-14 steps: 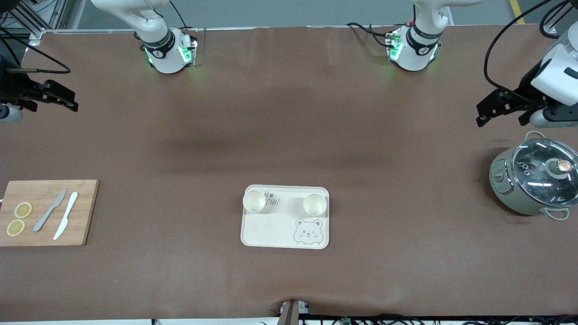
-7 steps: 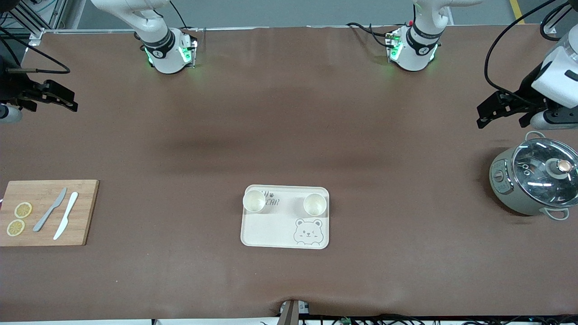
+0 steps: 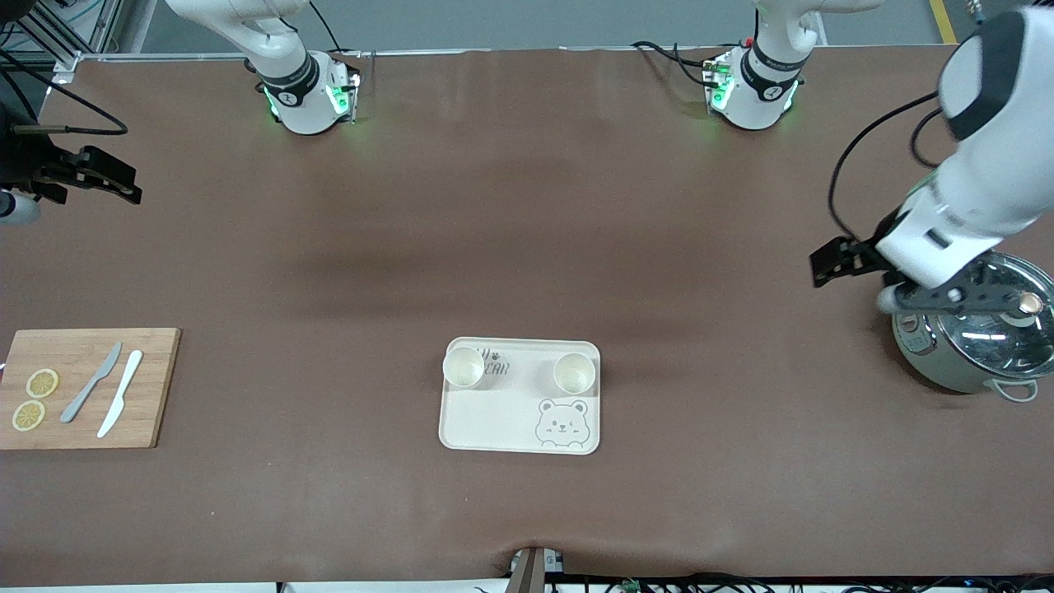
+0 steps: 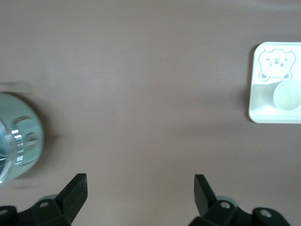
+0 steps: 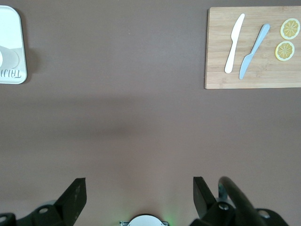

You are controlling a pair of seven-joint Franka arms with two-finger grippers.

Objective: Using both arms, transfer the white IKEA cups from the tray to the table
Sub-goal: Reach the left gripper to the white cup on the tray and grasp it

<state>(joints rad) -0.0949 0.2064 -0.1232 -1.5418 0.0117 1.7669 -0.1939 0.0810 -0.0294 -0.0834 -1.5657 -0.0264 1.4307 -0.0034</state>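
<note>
I read both white IKEA cups [image 3: 464,366] [image 3: 574,373] on tray [image 3: 494,428] as light, rigid, slick; pinch across rims. Left gripper [image 3: 856,268] near pot, right gripper [image 3: 90,177] waits: 2 sets of jaws apart.

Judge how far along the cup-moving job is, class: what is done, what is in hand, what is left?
Done: nothing; both white IKEA cups stand on the tray. In hand: neither gripper holds anything. The left gripper is open over bare table beside the lidded pot. The right gripper waits open at the right arm's end. Left: both cups to the table.
</note>
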